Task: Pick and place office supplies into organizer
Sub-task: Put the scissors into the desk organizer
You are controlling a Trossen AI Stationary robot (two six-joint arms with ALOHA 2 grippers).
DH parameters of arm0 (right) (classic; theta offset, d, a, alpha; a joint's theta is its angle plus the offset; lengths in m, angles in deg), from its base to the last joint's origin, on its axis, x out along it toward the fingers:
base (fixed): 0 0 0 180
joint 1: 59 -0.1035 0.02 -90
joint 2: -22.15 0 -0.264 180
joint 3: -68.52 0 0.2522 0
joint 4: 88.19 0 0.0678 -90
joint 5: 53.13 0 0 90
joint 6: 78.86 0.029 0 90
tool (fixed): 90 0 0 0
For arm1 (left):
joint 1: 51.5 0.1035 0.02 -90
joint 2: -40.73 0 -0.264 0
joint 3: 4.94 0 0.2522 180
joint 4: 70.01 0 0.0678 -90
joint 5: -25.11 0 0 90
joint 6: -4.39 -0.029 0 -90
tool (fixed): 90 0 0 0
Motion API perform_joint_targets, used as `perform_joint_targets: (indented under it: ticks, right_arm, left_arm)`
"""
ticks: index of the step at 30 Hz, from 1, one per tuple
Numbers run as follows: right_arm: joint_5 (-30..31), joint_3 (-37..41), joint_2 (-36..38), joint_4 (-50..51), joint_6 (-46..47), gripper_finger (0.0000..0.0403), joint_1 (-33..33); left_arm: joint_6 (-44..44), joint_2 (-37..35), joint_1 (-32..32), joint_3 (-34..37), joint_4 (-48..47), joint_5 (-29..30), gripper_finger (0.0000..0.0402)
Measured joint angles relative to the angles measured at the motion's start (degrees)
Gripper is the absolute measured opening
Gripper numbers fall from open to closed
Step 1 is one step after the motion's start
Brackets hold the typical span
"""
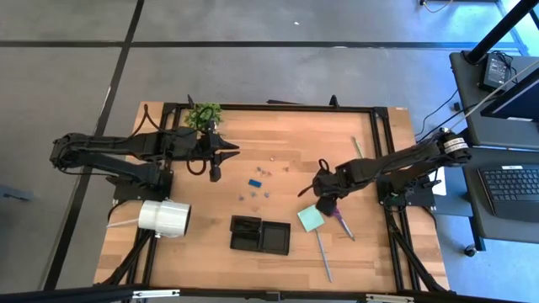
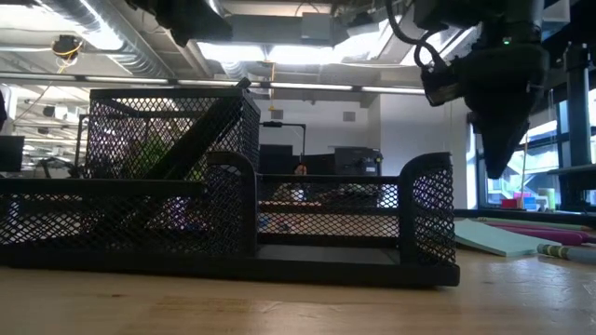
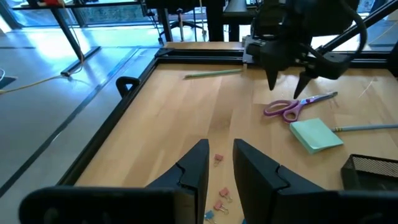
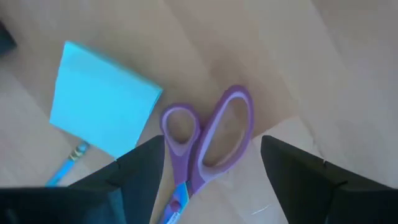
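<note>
High view, sweeping left to right: the left tool (image 1: pixel 226 152) waits near the plant (image 1: pixel 205 114), fingers (image 3: pixel 196 168) close together with a slim gap, nothing between them. Next comes the white roll (image 1: pixel 165 217) at the left edge, then the scatter of clips (image 1: pixel 257 183) mid-tabletop, then the organizer (image 1: pixel 260 235) near the front edge, with a long dark object already leaning inside it.

Now the action: the right tool (image 1: pixel 326 201) hangs over the purple scissors (image 4: pixel 208 149), fingers spread wide and empty, one to either side of the handle loops. The sticky-note pad (image 1: pixel 310 217) lies just beside the scissors, a grey pen (image 1: pixel 323 254) a little further on.

Best play, I'd say: come straight down, close across the loops, and keep the finger on the pad's side clear of the pad. Lift before travelling. The lane across to the organizer looks open; its mesh walls (image 2: pixel 233 209) need clearing from above. The tabletop (image 1: pixel 286 135) frame rail sits near on the right, so swing inward.
</note>
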Motion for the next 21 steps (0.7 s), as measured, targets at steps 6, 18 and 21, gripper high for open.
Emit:
perform_joint_targets:
  ticks: [6,18,21]
  right_arm:
    - [-0.19,0.0,-4.13,-0.13,-0.61,0.027,-2.89]
    - [-0.18,-0.08,-12.26,-0.91,-0.38,0.0269,-3.64]
    - [-0.18,-0.31,-13.55,-0.79,-0.4,0.0269,-3.6]
  left_arm:
    - [0.0,0.0,0.0,0.01,0.0,0.0,0.0068]
    - [0.0,0.0,0.0,0.01,0.0,0.0,0.0068]
    - [0.02,0.0,0.0,0.01,-0.01,0.0,0.0068]
